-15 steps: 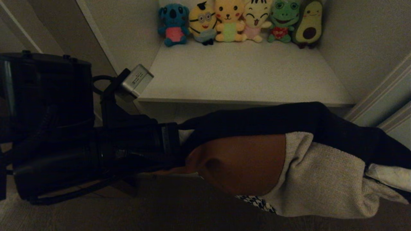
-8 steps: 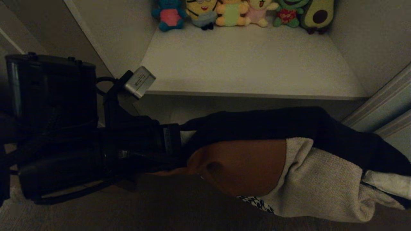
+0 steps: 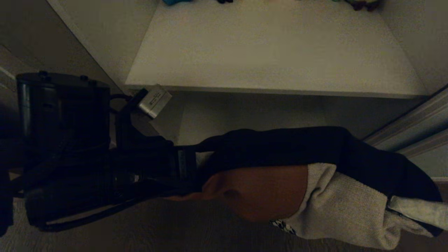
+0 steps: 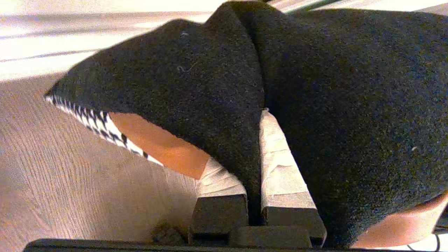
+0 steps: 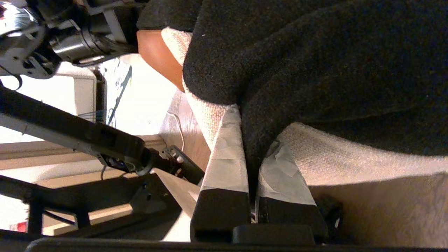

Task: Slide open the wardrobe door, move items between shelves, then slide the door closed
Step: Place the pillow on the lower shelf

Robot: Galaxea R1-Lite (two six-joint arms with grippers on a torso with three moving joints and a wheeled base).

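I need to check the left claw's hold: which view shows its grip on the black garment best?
The left wrist view: the left claw is shut on a fold of the black garment, seen close up. The head view shows only the arm meeting the bundle. The right wrist view shows the left arm, not its grip.

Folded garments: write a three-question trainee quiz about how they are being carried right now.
1. True or false: the left gripper is shut on the black garment.
2. What lies in front of the bundle? A) an off-white shelf B) a sink C) a drawer
3. Which garment hangs at the bundle's right end, beside the rust-brown one?

Key: 1 true. 2 A. 3 the pale ribbed knit; the right gripper pinches black fabric there.
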